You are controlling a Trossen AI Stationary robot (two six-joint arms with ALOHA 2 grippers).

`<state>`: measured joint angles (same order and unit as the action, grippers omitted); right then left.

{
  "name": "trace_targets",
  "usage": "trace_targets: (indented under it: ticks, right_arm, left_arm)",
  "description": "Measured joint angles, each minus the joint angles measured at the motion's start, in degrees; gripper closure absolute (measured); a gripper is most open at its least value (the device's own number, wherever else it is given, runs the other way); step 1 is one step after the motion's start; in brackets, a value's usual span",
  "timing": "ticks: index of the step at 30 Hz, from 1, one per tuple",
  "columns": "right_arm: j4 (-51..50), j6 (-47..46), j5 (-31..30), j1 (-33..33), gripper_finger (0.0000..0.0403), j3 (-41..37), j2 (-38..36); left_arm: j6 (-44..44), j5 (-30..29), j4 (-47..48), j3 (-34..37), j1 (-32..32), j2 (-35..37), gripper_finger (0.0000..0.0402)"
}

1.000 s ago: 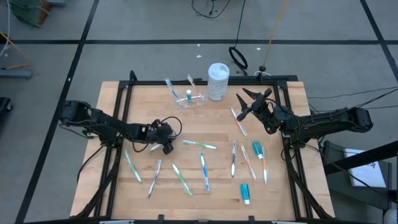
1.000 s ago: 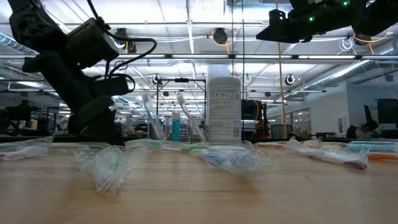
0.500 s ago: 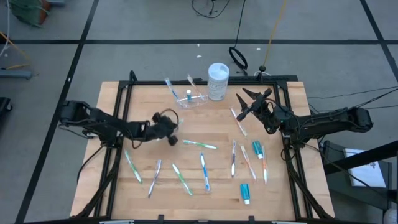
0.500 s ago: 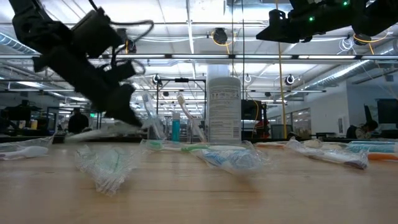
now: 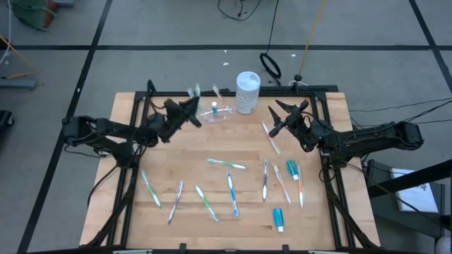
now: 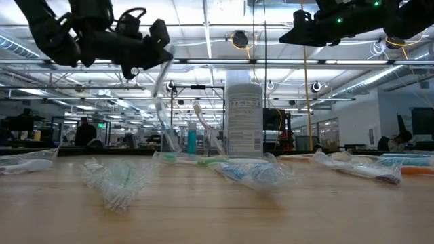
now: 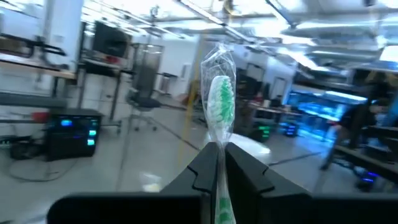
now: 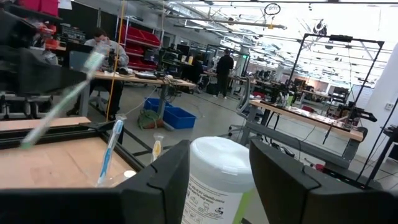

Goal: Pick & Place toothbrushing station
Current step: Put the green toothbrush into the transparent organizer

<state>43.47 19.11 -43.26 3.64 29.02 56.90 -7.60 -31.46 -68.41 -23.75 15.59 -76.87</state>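
Wooden table top (image 5: 176,159), pale planks, inside a black frame. Contents, by size:

- Left arm, raised over the table's far-left area. Left gripper (image 5: 189,107): fingers pinched narrow on a wrapped toothbrush (image 7: 219,112), green and white bristles, clear sleeve, head standing up past the fingertips (image 7: 239,171). Gripper just beside the station, high above the table in the low view.
- Right arm, reaching in from the right edge. Right gripper (image 5: 286,113): jaws spread wide, nothing between them, raised near the tub.
- White cylindrical tub (image 5: 248,92), lidded, printed label, at the far edge.
- Toothbrushing station (image 5: 217,113): clear plastic holder, just left of the tub, with brushes standing tilted in it.
- Loose wrapped toothbrushes (image 5: 229,192), scattered across the near half.
- Teal toothpaste tubes (image 5: 278,219), two, on the right side.
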Motion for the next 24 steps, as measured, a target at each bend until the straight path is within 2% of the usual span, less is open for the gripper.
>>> trace_targets:
  ticks: [5,10,16,24]
  right_arm:
    - [0.09,0.01,0.02,0.0,0.0245,0.01,0.0]
    - [1.41,0.0,0.02,0.02,0.0245,0.02,0.0]
    - [1.57,0.18,0.02,0.11,0.0245,0.04,0.0]
    - [0.2,0.13,0.0,0.11,0.0245,0.04,0.0]
  left_arm:
    - [-1.54,0.19,1.01,-0.04,6.52,-3.66,0.0395]
    - [-2.13,5.6,-2.86,-1.68,10.64,-10.36,0.0386]
    - [2.46,10.51,-8.34,-7.62,12.15,-17.78,0.0397]
    - [7.34,10.5,-2.26,-12.37,12.14,-25.02,0.0385]
